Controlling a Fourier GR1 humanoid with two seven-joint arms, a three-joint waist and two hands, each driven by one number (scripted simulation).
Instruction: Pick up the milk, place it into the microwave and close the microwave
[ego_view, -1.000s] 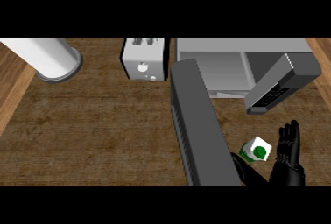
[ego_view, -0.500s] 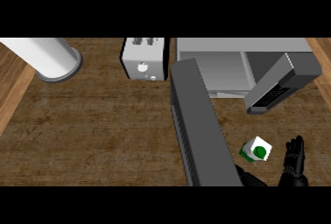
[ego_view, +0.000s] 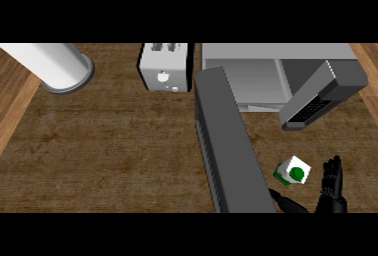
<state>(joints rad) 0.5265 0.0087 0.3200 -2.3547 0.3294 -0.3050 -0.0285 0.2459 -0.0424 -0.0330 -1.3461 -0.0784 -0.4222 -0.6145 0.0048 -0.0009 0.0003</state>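
The right robot hand (ego_view: 331, 184) comes in from the lower edge of the view with its fingers straight and pointing up, and its thumb (ego_view: 284, 199) is spread far out to its left. It is wide open and it holds nothing. The left robot hand does not show in the view.

The milk (ego_view: 294, 171) is a small white carton with a green round mark on the top. It stands on the wooden tabletop (ego_view: 111, 145) just to the left of the fingers and a little above the thumb, so it sits in the open space between them. I cannot tell if a finger already touches it.

Further up from the robot hand is the microwave (ego_view: 251, 75), with its cavity open. Its door (ego_view: 321, 95) is swung out as a long dark grey bar (ego_view: 229, 150) that runs down the view on the left side of the carton, very near to it.

I judge the carton is light and rather stiff, but its thin walls can give way if they are squeezed too much, and the smooth sides may slip. The best place to take hold seems to be two opposite flat sides, around the middle of the height, with the thumb on one side and the fingers on the other.
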